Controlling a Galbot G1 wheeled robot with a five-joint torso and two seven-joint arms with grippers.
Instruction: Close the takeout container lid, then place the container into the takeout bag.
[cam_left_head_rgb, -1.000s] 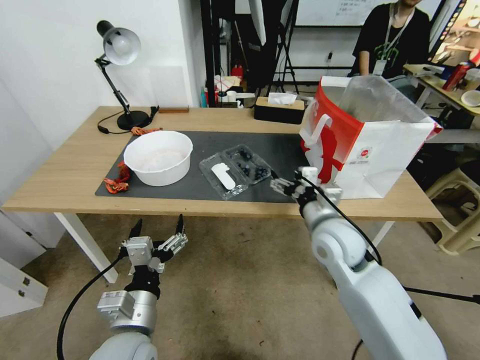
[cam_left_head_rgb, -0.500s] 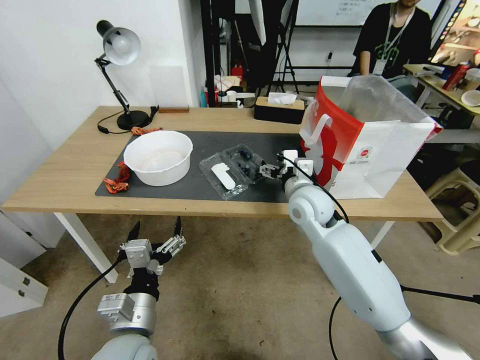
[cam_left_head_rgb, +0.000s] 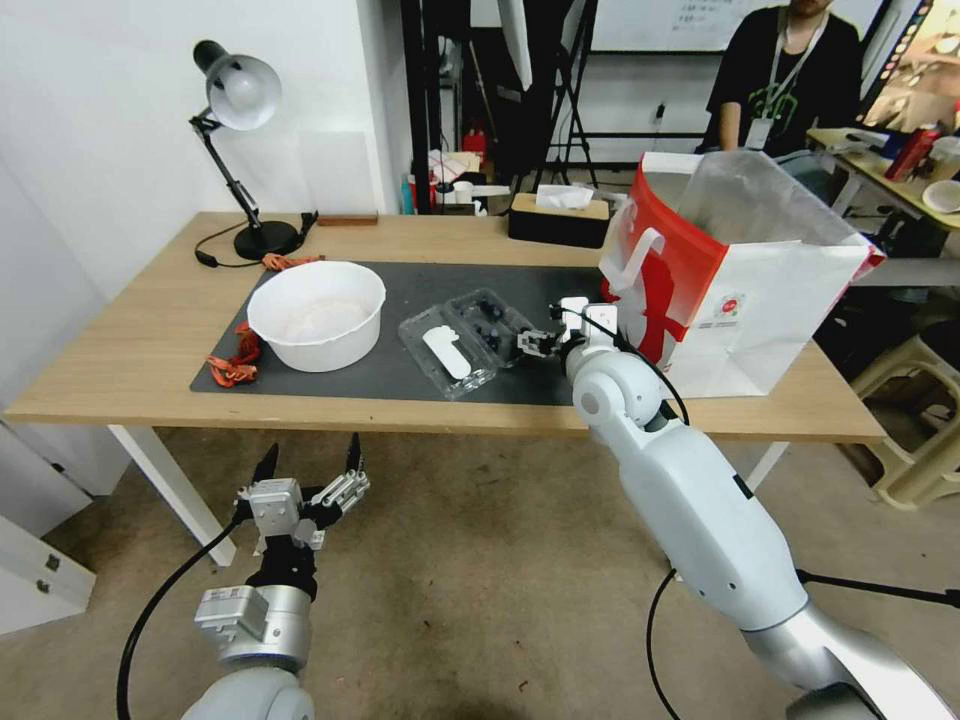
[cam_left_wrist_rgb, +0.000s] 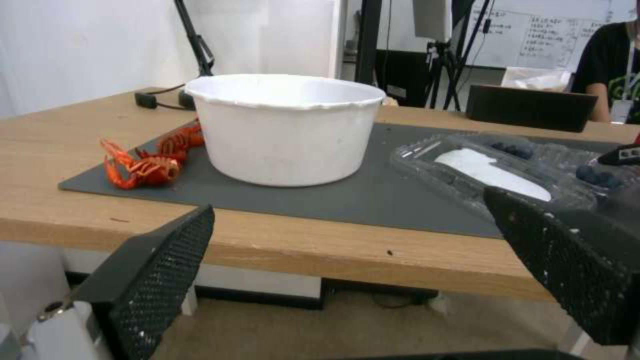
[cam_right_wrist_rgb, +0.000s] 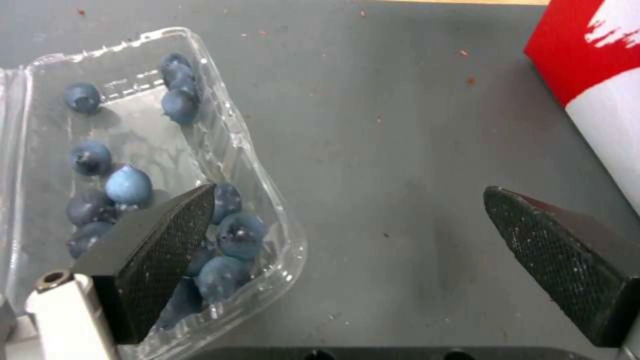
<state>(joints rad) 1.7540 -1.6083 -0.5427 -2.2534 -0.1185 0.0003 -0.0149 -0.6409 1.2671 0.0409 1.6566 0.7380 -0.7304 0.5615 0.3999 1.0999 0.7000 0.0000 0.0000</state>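
Step in hand: lid closing, not yet done. Takeout container (cam_left_head_rgb: 469, 339) lies open at frame centre on the mat (cam_left_head_rgb: 560, 290). Right gripper (cam_left_head_rgb: 540, 343), jaws wide, hovers at its berry-side edge. Left gripper (cam_left_head_rgb: 310, 463) parked low, jaws wide. Next move likely needs a hold on the lid (cam_left_head_rgb: 447, 353) to fold it over.

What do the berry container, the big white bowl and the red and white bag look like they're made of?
The takeout container: thin clear glossy plastic, berries showing through its ribbed walls. The white bowl: matte, probably paper pulp or foam, given its slightly uneven rim. The takeout bag: creased paper outside with a silvery, foil-like lining.
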